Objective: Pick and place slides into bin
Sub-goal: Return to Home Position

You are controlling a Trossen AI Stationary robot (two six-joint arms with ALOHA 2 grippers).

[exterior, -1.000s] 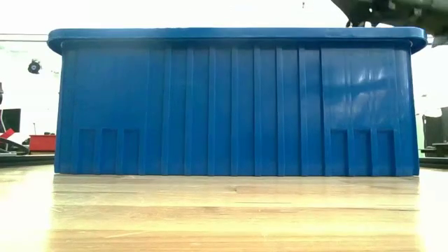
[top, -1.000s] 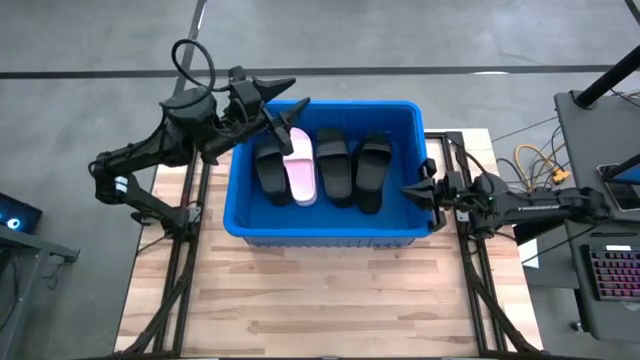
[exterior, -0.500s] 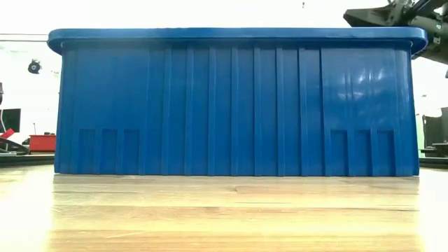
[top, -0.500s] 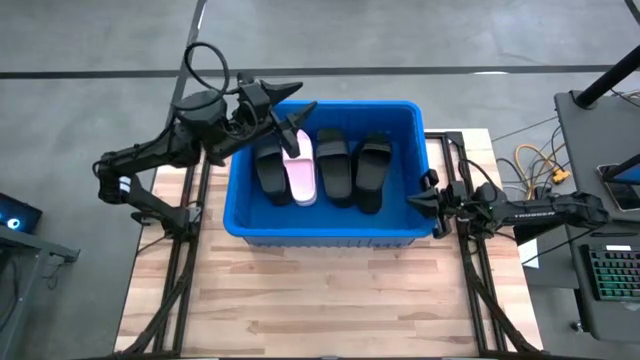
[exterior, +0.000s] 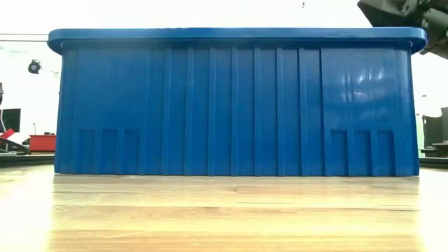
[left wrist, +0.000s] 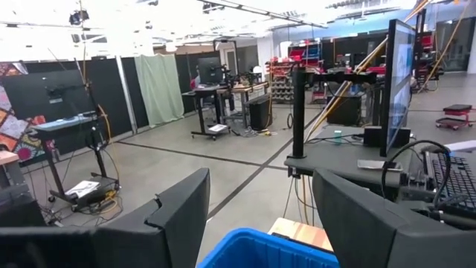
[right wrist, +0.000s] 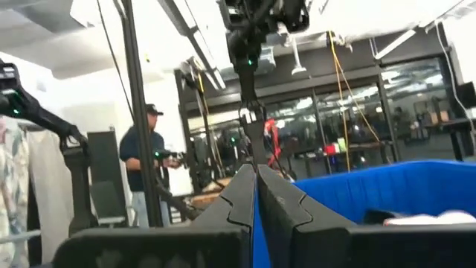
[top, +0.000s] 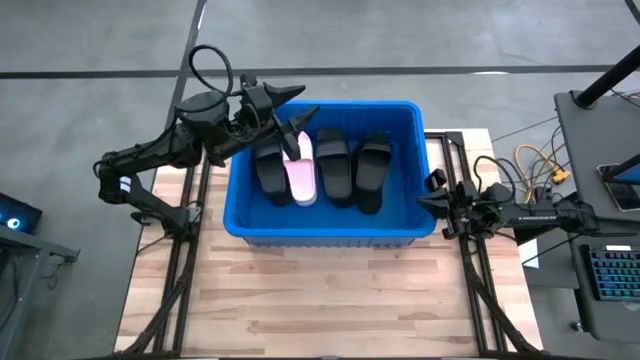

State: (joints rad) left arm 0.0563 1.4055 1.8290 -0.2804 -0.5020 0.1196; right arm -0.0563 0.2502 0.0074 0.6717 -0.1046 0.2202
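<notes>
Retreating right tool [top: 431,192], pulled back beside bin [top: 330,232] right wall

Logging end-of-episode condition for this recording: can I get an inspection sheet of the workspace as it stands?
Surface: wooden table, no slides seen on it outside the bin.
Job's things: blue bin on the table's far half; inside, three black slides and one pink slide show.
Clutter: nothing seen.
Grippers: left gripper above the bin's far left corner, jaws open, empty; right gripper outside its right wall, jaws shut, empty.
Cables: looped cable behind the left gripper; yellow cables right of the table.
Surroundings: person standing beyond; keyboard.
</notes>
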